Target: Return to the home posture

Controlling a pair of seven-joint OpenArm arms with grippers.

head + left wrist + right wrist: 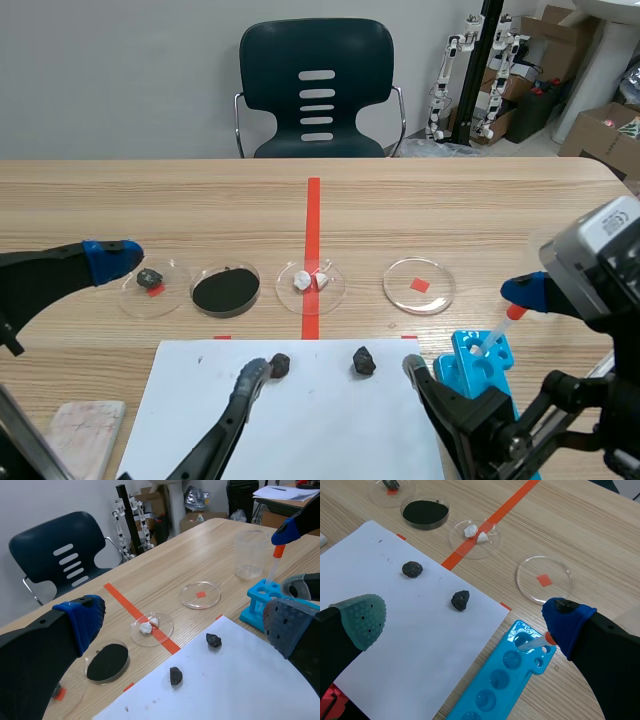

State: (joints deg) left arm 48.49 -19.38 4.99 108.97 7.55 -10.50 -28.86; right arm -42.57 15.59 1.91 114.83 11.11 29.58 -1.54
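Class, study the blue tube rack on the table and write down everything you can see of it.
The blue tube rack looks like moulded plastic, bright blue all over, with a row of round holes in its top plate. It stands upright on the wooden table, right beside the edge of the white paper sheet. A clear dropper with an orange-red collar leans in a hole at one end; the other holes in view look empty.

Scene cam: near edge, centre, faces far toward chair (316,85). L wrist cam behind left gripper (186,621) looks far-right. R cam behind right gripper (465,615) looks steeply down, close. All share white sheet (300,420), blue rack (480,365).
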